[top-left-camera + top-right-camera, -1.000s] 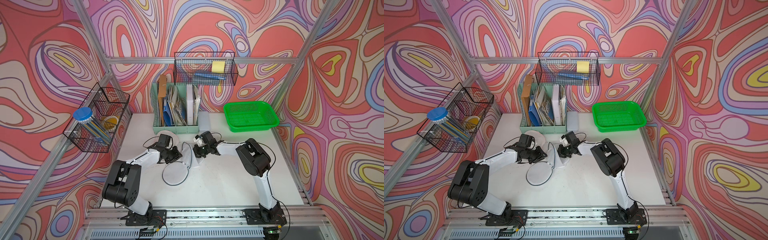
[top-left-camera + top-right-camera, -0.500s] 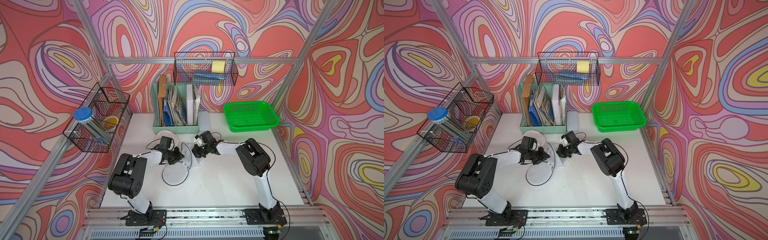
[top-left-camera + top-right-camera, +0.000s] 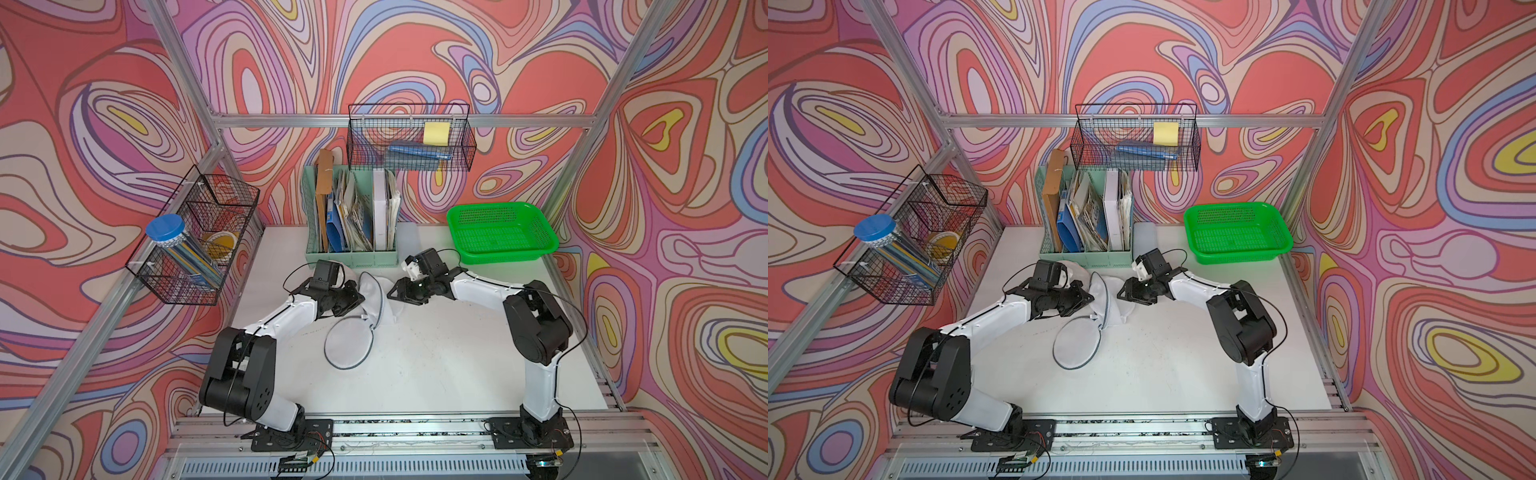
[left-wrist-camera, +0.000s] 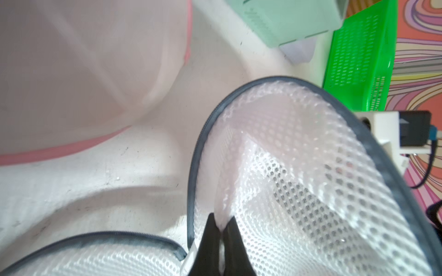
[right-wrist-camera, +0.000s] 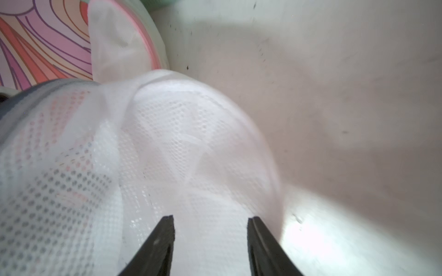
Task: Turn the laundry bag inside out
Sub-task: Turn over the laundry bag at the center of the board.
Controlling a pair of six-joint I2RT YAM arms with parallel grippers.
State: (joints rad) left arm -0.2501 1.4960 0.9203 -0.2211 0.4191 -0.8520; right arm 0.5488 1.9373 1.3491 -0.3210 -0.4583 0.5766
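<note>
While the left gripper [image 4: 221,223] pinches the white mesh laundry bag with grey zip rim [image 3: 380,301] near the middle of the worktop [image 3: 436,374], the right gripper [image 5: 210,221], jaws spread, faces it from the opposite side.

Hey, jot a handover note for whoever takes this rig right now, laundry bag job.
Left end effector: shut, pinching the white mesh laundry bag with grey zipper rim.
Right end effector: open, jaws apart over the mesh, gripping nothing.
Bag: crumpled between both arms on the white table; its round flap lies flat.
Done: bag unzipped.
To do: turn it through the opening.
</note>
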